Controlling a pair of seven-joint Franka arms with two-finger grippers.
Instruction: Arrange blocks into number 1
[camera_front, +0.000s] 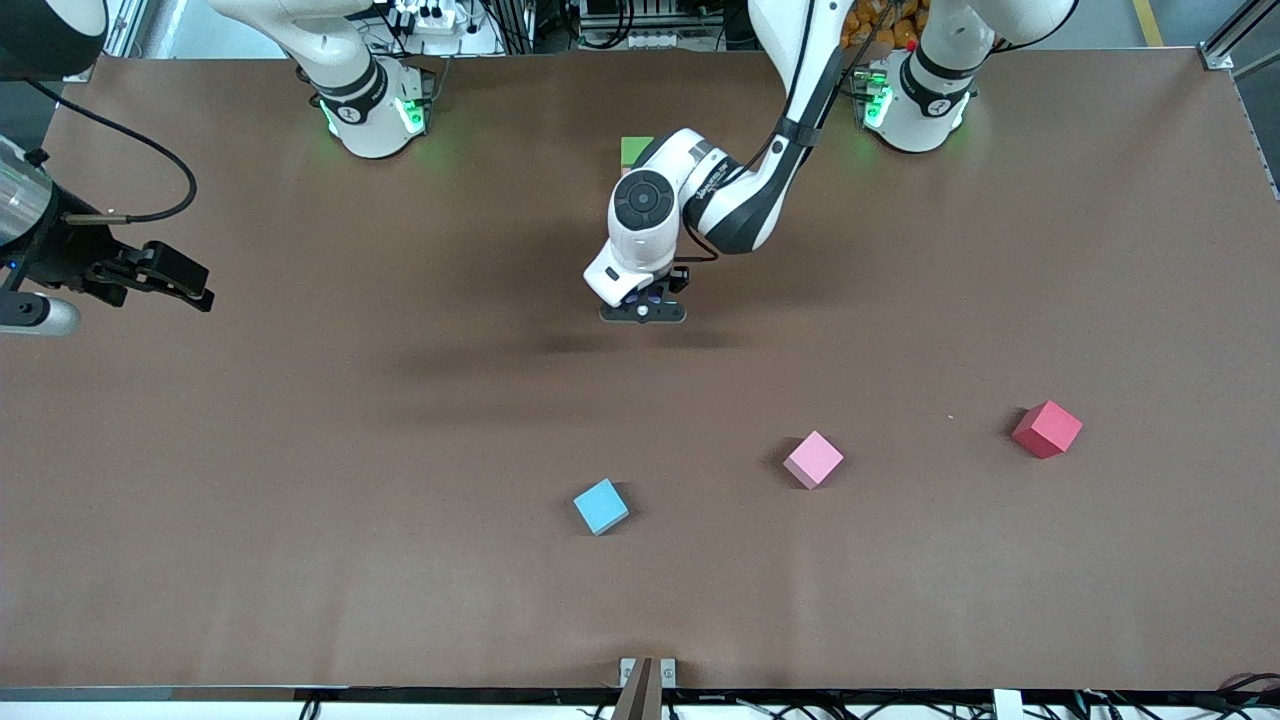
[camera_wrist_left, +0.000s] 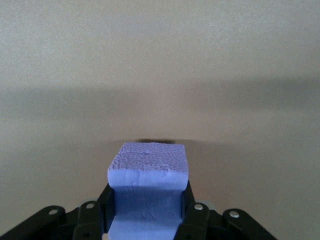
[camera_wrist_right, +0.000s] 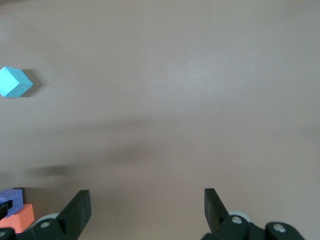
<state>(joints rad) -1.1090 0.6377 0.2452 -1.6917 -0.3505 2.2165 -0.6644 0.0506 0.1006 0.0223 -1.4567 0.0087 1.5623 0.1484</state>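
My left gripper (camera_front: 645, 312) (camera_wrist_left: 146, 195) is shut on a purple block (camera_wrist_left: 147, 162), low over the middle of the table. In the right wrist view this purple block (camera_wrist_right: 11, 196) shows right beside an orange block (camera_wrist_right: 20, 218); the front view hides the orange one under the left hand. A green block (camera_front: 635, 150) peeks out from under the left arm, farther from the camera. Nearer the camera lie a light blue block (camera_front: 601, 506) (camera_wrist_right: 15, 82), a pink block (camera_front: 813, 459) and a red block (camera_front: 1047, 429). My right gripper (camera_front: 185, 283) (camera_wrist_right: 147, 202) waits open and holds nothing at the right arm's end.
The brown table (camera_front: 300, 500) reaches to its front edge, where a small metal bracket (camera_front: 647, 672) sits at the middle. Both arm bases (camera_front: 375, 105) stand along the edge farthest from the camera.
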